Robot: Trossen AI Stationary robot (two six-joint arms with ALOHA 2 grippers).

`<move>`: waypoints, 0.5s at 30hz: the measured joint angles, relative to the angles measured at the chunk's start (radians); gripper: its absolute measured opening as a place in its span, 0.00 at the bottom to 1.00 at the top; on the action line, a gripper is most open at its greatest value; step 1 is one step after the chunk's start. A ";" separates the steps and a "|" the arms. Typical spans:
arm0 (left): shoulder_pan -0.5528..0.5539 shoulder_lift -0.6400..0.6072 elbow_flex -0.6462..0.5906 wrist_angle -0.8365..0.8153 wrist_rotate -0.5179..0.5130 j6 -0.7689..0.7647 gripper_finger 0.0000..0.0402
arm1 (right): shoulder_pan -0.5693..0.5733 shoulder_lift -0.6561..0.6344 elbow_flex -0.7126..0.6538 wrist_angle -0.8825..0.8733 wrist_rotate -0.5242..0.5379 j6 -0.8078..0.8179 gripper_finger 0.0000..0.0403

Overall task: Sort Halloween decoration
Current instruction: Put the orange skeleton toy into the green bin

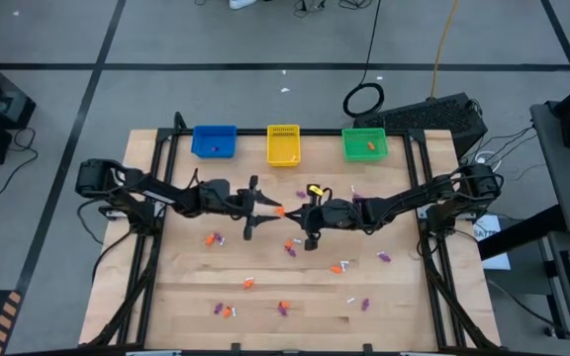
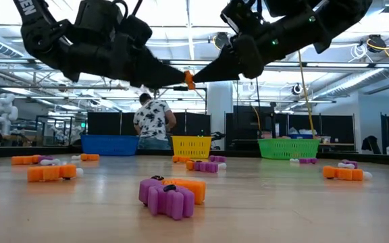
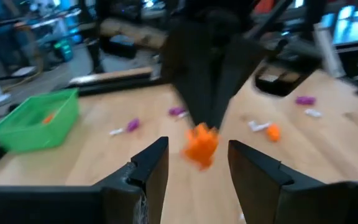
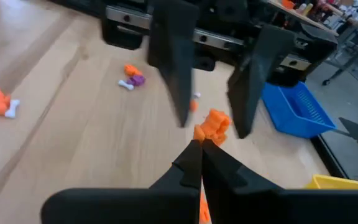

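Above the middle of a wooden table (image 1: pixel 186 297), two dark arms meet tip to tip over a single orange trinket (image 2: pixel 190 79). On the left, the left gripper (image 1: pixel 268 209) reaches toward the centre with its two fingers (image 3: pixel 148 168) spread wide to either side of the trinket, clear of it, as the left wrist view shows. The trinket itself hangs in mid-air well above the boards, pinched at one end between the closed fingertips of the right gripper (image 4: pixel 199 144); in the right wrist view its short lumpy body sticks out beyond those tips toward the left arm, so its long axis runs roughly along the line between the two arms, though the exact shape is too small to tell. Below, the rest of the Halloween decoration (image 1: pixel 287 247) lies scattered over the table: orange, purple and white pieces, most in the near half, with a purple piece (image 2: pixel 167 198) touching an orange one (image 2: pixel 191 189) closest to the low camera. Along the far edge stand a blue basket (image 1: pixel 215 141), a yellow basket (image 1: pixel 283 145) and a green basket (image 1: pixel 365 144), the green one holding an orange piece. In the room beyond, a person (image 2: pixel 153 121) in a patterned shirt stands facing away.
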 joint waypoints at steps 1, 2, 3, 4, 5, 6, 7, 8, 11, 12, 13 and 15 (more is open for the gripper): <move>-0.001 0.005 0.009 0.002 0.013 0.000 0.41 | 0.000 0.000 0.000 0.000 -0.014 0.005 0.00; -0.001 0.007 0.013 -0.001 0.032 0.001 0.41 | 0.000 0.000 0.000 0.004 -0.018 0.007 0.00; -0.001 0.012 0.021 -0.004 0.053 0.001 0.41 | 0.000 0.000 0.000 0.010 -0.018 0.007 0.00; -0.002 0.023 0.032 -0.004 0.068 0.001 0.41 | 0.000 0.000 0.000 0.016 -0.018 0.007 0.00; -0.004 0.034 0.040 -0.001 0.073 0.001 0.41 | 0.000 0.000 0.000 0.023 -0.018 0.007 0.00; -0.006 0.041 0.042 -0.005 0.073 0.001 0.41 | 0.001 0.000 0.000 0.030 -0.020 0.007 0.00; -0.009 0.048 0.045 -0.010 0.076 0.001 0.41 | 0.002 0.000 0.000 0.035 -0.022 0.007 0.00; -0.013 0.058 0.050 -0.009 0.078 0.004 0.39 | 0.003 0.000 0.000 0.039 -0.021 0.007 0.00; -0.019 0.071 0.051 -0.009 0.079 0.021 0.33 | 0.003 0.000 0.000 0.045 -0.022 0.007 0.00; -0.020 0.072 0.051 -0.009 0.079 0.024 0.30 | 0.004 0.000 0.000 0.045 -0.023 0.010 0.00; -0.021 0.072 0.051 -0.009 0.079 0.025 0.27 | 0.004 0.000 0.000 0.046 -0.024 0.013 0.00; -0.021 0.072 0.051 -0.009 0.088 0.025 0.21 | 0.004 0.000 0.000 0.046 -0.027 0.017 0.00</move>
